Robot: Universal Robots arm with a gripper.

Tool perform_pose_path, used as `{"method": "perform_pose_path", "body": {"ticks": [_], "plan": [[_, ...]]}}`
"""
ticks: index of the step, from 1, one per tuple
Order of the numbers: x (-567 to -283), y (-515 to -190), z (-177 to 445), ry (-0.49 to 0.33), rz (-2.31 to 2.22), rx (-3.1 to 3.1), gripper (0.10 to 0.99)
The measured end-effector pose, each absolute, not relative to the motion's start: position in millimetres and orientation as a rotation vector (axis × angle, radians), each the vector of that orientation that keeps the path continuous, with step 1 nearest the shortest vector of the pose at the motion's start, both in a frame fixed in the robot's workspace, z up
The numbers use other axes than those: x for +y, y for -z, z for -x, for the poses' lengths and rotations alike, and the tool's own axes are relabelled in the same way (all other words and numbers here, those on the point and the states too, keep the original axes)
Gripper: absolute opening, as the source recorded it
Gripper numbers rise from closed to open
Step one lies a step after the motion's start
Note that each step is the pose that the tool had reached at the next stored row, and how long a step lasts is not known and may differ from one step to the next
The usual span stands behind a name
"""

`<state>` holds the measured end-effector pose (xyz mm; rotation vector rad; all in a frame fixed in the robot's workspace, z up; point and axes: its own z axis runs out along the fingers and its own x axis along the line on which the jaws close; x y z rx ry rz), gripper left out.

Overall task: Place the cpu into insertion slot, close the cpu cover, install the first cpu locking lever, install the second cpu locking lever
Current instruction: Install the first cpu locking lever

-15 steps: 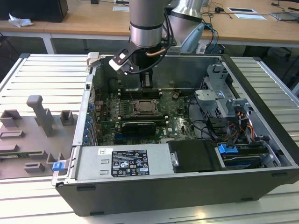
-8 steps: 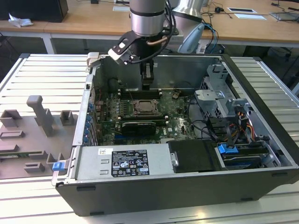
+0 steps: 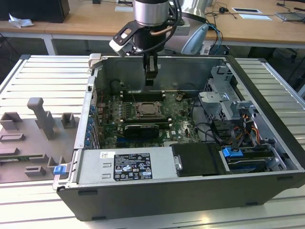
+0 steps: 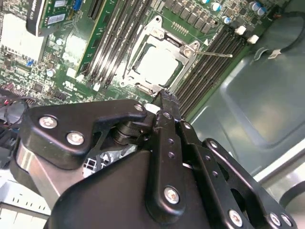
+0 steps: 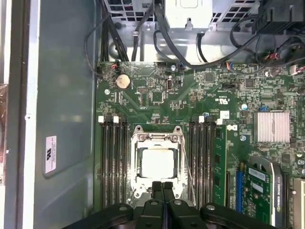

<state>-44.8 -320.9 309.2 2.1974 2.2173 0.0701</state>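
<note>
cpu in insertion slot, cpu cover down, hand above

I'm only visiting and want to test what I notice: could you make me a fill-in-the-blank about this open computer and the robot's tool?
1. The cpu sits in the ___.
2. The cpu cover lies ___ over it.
3. The tool hangs above the cpu with its fingers ___, holding nothing.
4. The circuit board around it is ___.
Missing words: insertion slot; closed; shut; green.
</note>
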Motion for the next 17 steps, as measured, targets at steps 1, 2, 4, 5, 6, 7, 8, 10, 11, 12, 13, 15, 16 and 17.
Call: {"method": "perform_pose_path", "body": {"ticks": [1,2,4,5,6,7,8,10,11,12,13,15,16,17], "plan": [[-321,-311,45,-0.070,-2.197,2.217,0.106],[-321,-314,45,-0.070,-2.198,2.217,0.106],[-321,-314,45,-0.071,-2.191,2.224,0.106],[-321,-314,45,-0.071,-2.180,2.235,0.106],[-321,-314,45,-0.071,-2.163,2.252,0.106],[-321,-313,45,-0.071,-2.127,2.287,0.106],[-321,-311,45,-0.072,-2.074,2.336,0.106],[-321,-308,45,-0.071,-2.001,2.403,0.106],[-321,-306,45,-0.068,-1.976,2.425,0.106],[-321,-306,45,-0.067,-1.962,2.438,0.106],[-321,-305,45,-0.066,-1.941,2.456,0.106],[-321,-304,45,-0.065,-1.882,2.504,0.106],[-321,-303,46,-0.064,-1.850,2.528,0.106],[-321,-303,45,-0.064,-1.794,2.569,0.106]]}}
